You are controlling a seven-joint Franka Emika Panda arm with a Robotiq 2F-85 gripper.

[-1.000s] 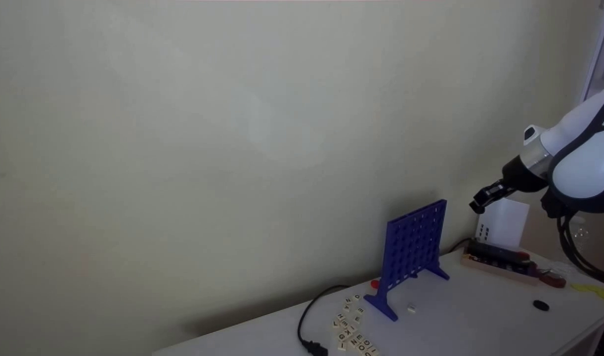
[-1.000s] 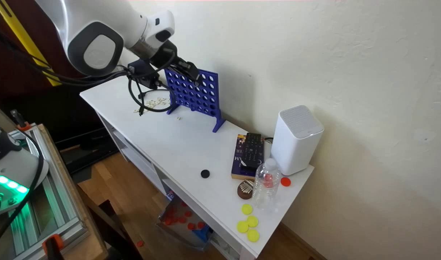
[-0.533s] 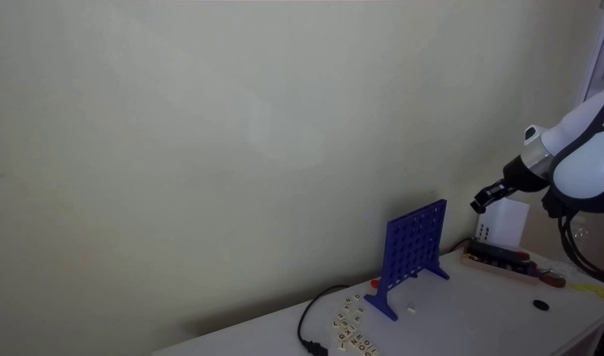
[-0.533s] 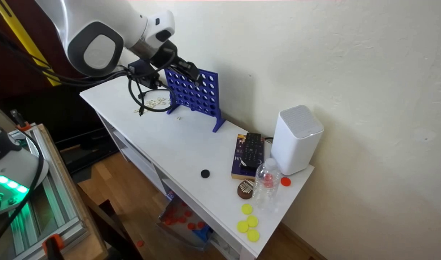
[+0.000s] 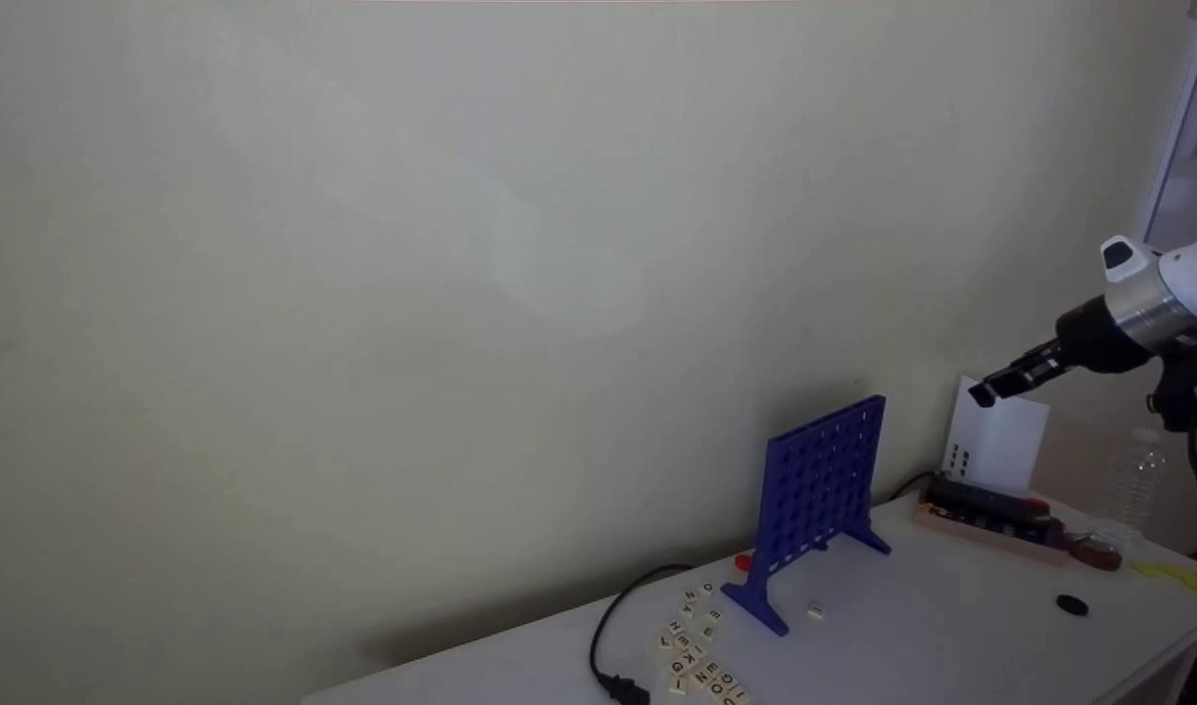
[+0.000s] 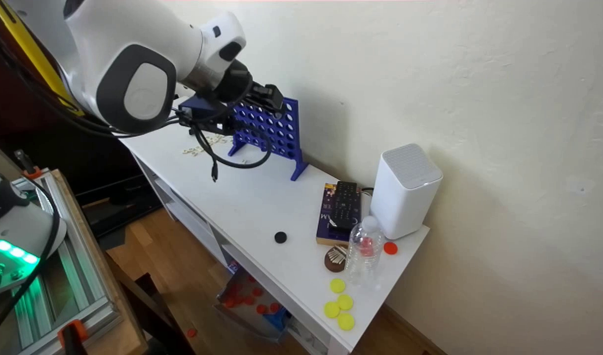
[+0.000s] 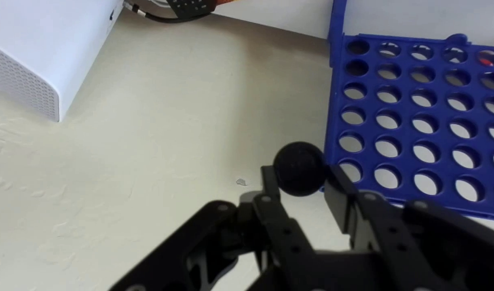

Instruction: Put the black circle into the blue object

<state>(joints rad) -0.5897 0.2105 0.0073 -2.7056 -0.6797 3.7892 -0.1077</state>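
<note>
One black disc (image 7: 298, 168) sits pinched between the fingers (image 7: 270, 182): grasp done; aligning with the grid (image 7: 407, 135) and release likely remain.

Pale wall (image 5: 363, 294) bkgd, white table (image 6: 252, 202) up vs. it, wood flr (image 6: 158, 251) below.
I've got the wall dim & greyish in an exterior view, w/ a faint lighter patch (image 5: 564, 259); it's brighter, off-white, in an exterior view, w/ a soft shadow (image 6: 328, 135) and a brown baseboard (image 6: 412, 328) at the bottom. Wrist cam shows it cream, rough-textured, w/ a small grey mark (image 7: 241, 182). Open shelves (image 6: 195, 227) under the table top. Pale frame (image 5: 1169, 147) at wall's end; door or window, can't tell. Dark red-brown surface (image 6: 10, 106), can't ID.
</note>
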